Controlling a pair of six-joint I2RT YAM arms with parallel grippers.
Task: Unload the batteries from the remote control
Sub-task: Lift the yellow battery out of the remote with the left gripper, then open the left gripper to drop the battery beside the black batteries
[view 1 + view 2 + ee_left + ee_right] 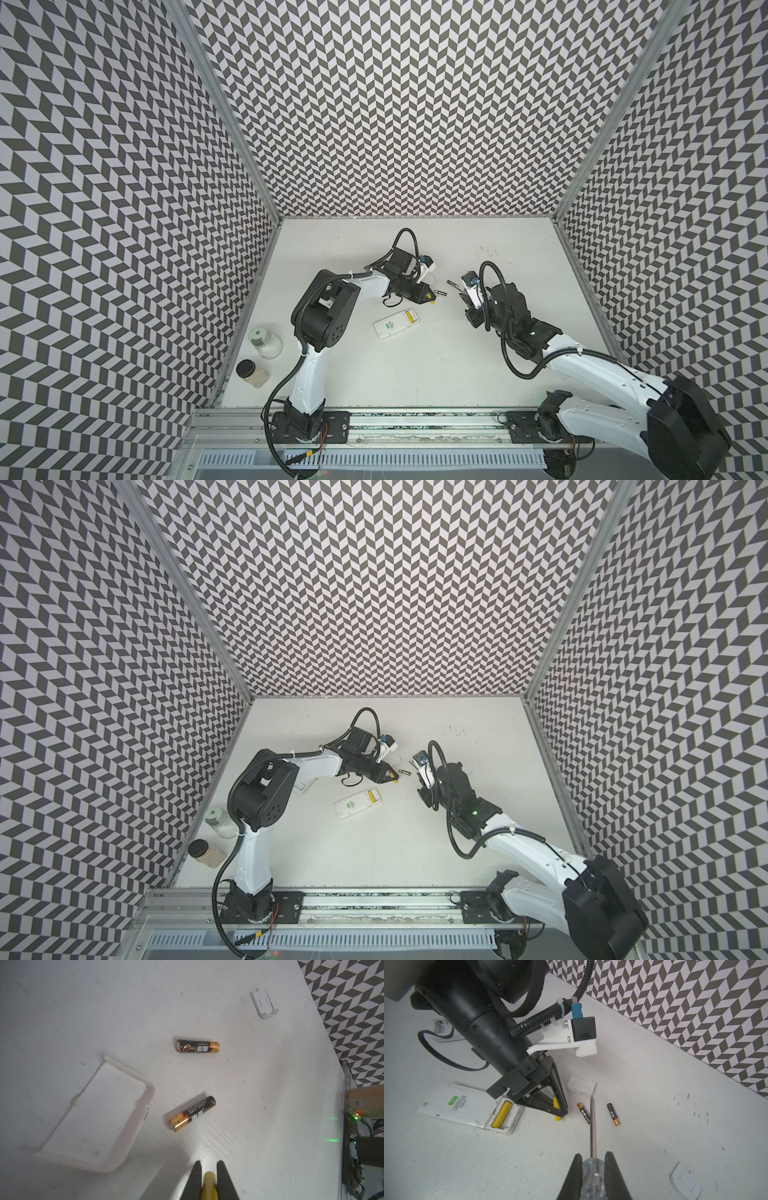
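Note:
The white remote control (395, 325) (463, 1105) lies face down with its compartment open, and one yellow battery (502, 1113) sits inside. My left gripper (209, 1164) (560, 1113) is shut on a second yellow battery (209, 1180) (556, 1106), low over the table just beyond the remote. Two black batteries with gold ends (197, 1046) (192, 1113) lie loose on the table ahead of it. My right gripper (593, 1156) (462, 294) is shut on the clear handle of a screwdriver (592, 1126). The screwdriver's tip points between the two black batteries.
A small white cover (581, 1086) lies near the black batteries, and another flat white piece (685, 1183) lies by my right gripper. A white rectangular frame (93, 1115) rests under the left arm. Two jars (266, 341) (251, 374) stand at the front left. Patterned walls enclose the table.

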